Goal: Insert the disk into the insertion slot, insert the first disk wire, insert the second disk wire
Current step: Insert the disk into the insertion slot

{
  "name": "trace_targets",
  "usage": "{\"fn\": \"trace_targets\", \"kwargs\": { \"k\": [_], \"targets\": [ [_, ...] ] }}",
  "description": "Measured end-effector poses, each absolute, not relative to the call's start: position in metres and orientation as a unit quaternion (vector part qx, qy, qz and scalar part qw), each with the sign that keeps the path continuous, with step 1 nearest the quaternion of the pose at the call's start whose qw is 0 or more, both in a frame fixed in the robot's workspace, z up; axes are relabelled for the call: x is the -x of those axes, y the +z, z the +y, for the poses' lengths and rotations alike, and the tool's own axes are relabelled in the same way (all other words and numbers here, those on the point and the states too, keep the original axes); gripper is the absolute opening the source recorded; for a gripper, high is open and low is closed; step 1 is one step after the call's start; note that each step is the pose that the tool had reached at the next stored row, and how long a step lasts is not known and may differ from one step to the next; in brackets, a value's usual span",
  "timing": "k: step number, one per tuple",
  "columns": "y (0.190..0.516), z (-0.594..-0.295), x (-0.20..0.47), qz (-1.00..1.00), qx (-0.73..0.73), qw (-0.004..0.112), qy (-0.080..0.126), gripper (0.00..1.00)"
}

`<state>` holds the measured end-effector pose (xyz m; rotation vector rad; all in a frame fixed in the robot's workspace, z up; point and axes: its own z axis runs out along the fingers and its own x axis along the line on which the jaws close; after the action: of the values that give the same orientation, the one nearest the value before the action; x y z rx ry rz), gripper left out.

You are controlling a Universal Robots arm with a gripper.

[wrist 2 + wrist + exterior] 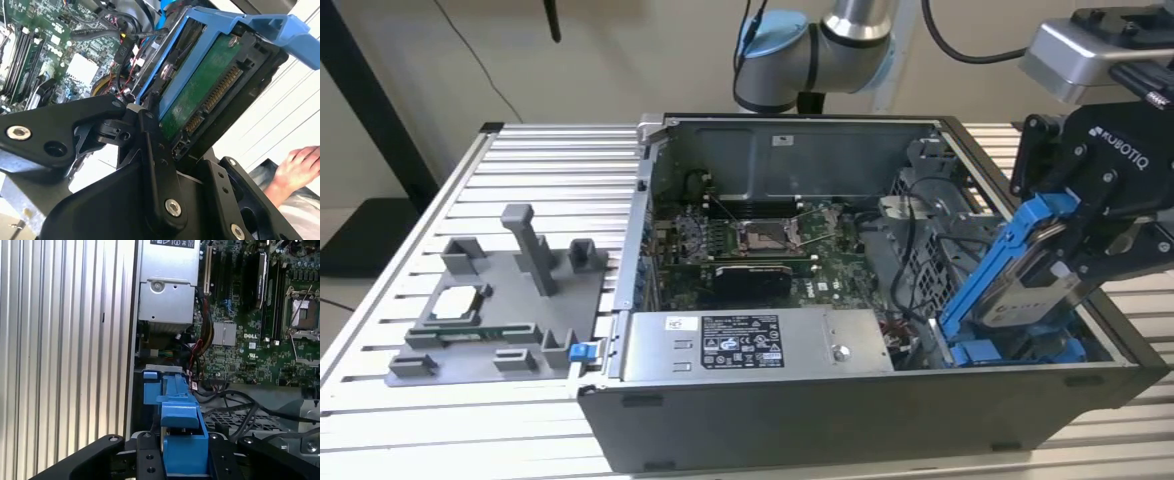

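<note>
My gripper (1070, 262) is shut on the disk (1025, 278), a silver-grey drive in a bright blue carrier. I hold it steeply tilted over the case's corner at the exterior view's right. Its lower end reaches down to the insertion slot (994, 352), a grey bay with blue fittings. In the second wrist view the disk (202, 87) shows its green circuit board and connector between my black fingers (150, 145). In the first wrist view the carrier (182, 437) points at the slot's blue fitting (151, 387). Black and red cables (200, 352) lie beside the bay; which are the disk wires I cannot tell.
The open computer case (854, 410) stands on a slatted aluminium table (520, 170). Inside are the motherboard (747, 240) and a labelled grey power-supply box (754, 345) next to the bay. A grey fixture (494, 300) with small parts sits at the exterior view's left. A person's hand (300, 165) is nearby.
</note>
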<state>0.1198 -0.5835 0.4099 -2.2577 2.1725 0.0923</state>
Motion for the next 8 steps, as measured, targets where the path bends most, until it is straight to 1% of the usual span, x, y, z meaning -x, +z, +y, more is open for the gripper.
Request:
{"fn": "trace_targets", "kwargs": {
  "k": [8],
  "targets": [
    [0.4063,-0.5817,-0.1178,0.694,0.720,0.004,0.029,0.00]
  ]
}}
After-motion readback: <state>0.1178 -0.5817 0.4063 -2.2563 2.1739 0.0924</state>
